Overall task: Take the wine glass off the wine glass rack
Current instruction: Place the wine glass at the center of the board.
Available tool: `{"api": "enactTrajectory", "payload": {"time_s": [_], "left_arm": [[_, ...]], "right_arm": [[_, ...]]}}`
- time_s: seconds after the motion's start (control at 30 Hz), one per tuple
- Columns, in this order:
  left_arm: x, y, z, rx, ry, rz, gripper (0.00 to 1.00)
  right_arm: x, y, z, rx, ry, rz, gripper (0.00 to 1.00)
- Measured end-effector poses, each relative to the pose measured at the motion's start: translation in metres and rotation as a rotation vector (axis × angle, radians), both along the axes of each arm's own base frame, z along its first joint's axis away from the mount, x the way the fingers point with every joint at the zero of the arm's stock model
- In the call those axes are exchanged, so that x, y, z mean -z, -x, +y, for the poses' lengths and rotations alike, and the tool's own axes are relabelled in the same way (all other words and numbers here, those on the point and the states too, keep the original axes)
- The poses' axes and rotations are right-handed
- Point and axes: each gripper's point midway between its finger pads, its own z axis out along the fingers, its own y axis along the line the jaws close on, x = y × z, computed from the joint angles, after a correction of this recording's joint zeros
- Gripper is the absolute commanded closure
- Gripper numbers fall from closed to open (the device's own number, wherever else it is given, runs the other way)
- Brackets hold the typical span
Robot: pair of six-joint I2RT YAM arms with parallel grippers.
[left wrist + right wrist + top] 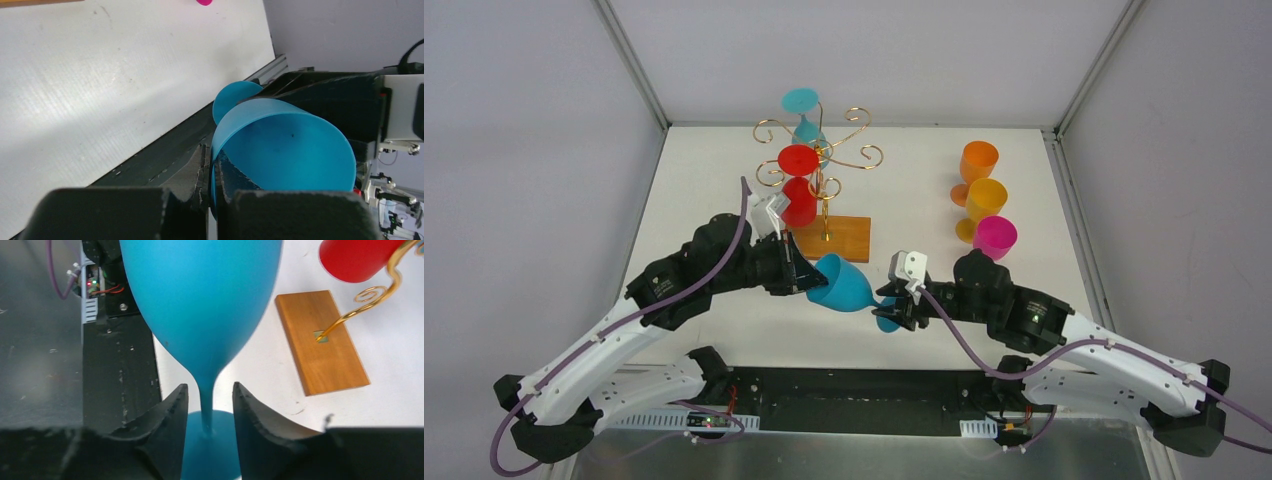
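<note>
A blue wine glass [844, 285] lies tilted above the table between my two arms, off the rack. My left gripper [809, 275] is shut on its rim, one finger inside the bowl and one outside, as the left wrist view shows [212, 170] with the bowl [285, 145] in front. My right gripper [210, 395] is open, its fingers on either side of the thin stem [206, 400] without touching it; the round foot is behind them. The gold wire wine glass rack [824, 160] stands on its wooden base [834, 238] with a red glass [798, 185] and a teal glass [802, 110] hanging.
Two orange cups [979, 160] [986, 198] and a pink cup [995, 236] stand at the right of the table. The black rail [854, 385] runs along the near edge. The wooden base [322, 342] and red glass [355, 257] show in the right wrist view.
</note>
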Motion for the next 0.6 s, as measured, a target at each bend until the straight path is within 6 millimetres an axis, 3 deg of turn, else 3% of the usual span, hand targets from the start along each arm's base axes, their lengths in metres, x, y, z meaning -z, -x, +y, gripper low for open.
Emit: {"api": "enactTrajectory", "payload": {"time_s": [0.3,0.43,0.6], "left_arm": [[0.027,-0.007,0.031,-0.100,-0.143,0.014,1.00],[0.040,-0.017,0.057,-0.186,-0.264,0.013,1.00],[0.043,-0.038,0.097,-0.329,-0.418,-0.009,1.00]], "right_arm": [[-0.013,-0.021,-0.014,0.144,-0.050,-0.053,0.48],[-0.012,-0.034,-0.022,0.239,-0.058,-0.063,0.43],[-0.008,-0.057,-0.033,0.408,-0.070,-0.052,0.39]]}}
